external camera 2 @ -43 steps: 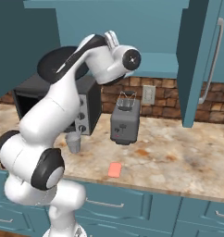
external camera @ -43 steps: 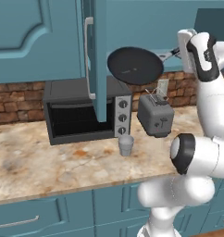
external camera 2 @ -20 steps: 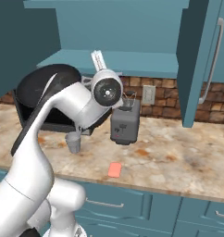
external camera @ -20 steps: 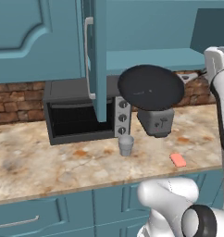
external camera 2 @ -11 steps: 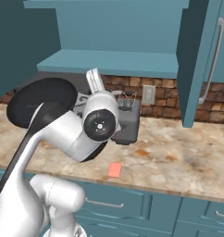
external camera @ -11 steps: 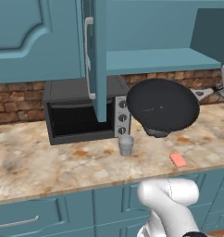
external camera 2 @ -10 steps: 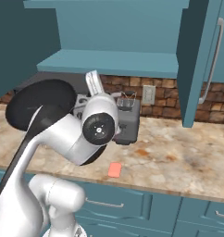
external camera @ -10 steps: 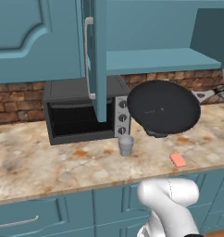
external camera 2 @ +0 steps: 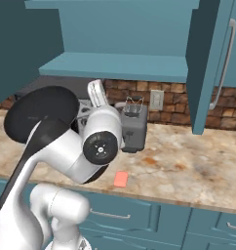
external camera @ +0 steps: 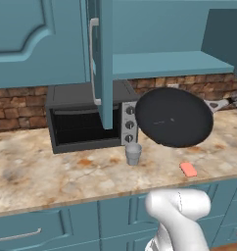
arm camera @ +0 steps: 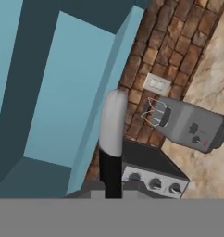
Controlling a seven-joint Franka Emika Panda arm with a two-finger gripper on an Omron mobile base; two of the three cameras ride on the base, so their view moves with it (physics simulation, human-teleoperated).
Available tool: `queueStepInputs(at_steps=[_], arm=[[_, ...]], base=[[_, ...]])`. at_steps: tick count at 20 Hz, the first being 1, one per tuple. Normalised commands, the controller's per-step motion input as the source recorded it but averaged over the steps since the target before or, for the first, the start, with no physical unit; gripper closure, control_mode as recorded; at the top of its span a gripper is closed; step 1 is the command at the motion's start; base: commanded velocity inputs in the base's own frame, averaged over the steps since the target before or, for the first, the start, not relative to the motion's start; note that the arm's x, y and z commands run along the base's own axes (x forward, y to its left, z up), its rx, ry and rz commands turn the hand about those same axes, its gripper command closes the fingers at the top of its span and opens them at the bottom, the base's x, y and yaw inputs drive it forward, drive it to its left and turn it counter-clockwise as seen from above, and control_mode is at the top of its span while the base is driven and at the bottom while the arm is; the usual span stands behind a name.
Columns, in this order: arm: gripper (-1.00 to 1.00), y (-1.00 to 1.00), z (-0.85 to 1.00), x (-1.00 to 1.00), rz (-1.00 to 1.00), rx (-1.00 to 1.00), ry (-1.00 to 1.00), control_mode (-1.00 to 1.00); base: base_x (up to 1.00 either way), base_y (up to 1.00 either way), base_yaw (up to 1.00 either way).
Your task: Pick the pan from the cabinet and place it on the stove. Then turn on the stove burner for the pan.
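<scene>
The pan (external camera: 173,117) is a black round disc, tilted so its flat face looks at the left base camera, and it hangs in the air above the counter in front of the open cabinet (external camera: 164,63). Its grey handle (external camera: 217,104) runs off to the right. In the hand view the handle (arm camera: 113,121) rises from between the fingertips of my gripper (arm camera: 111,187), which is shut on it. From the right base camera the pan (external camera 2: 39,112) shows at the left, partly behind my arm. The stove and the stove burner are out of view.
A black toaster oven (external camera: 86,120) stands under the cabinet's open door (external camera: 103,63). A small grey cup (external camera: 133,153) and a pink sponge (external camera: 188,169) lie on the marble counter (external camera: 52,171). A grey toaster (external camera 2: 134,127) stands by the brick wall, and a second open door (external camera 2: 207,63) hangs at the right.
The pan has come down, away from the cabinet shelf and back toward me. My arm has swung closer to the right base camera. The grip has not changed.
</scene>
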Motion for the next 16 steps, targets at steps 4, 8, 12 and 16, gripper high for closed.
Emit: queueStepInputs(at_steps=[4, 8, 12, 16], arm=[[1.0, -0.01, -0.15, -0.4, 0.0, 0.0, -0.09, 1.0], [1.0, 0.0, 0.0, 0.0, 0.0, 0.0, 0.0, 1.0], [1.0, 0.0, 0.0, 0.0, 0.0, 0.0, 0.0, 1.0], [1.0, 0.0, 0.0, 0.0, 0.0, 0.0, 0.0, 1.0]], base=[[-0.21, -0.04, 0.0], [-0.89, -0.05, 0.0], [-0.74, 0.02, 0.0], [-0.6, 0.18, 0.01]])
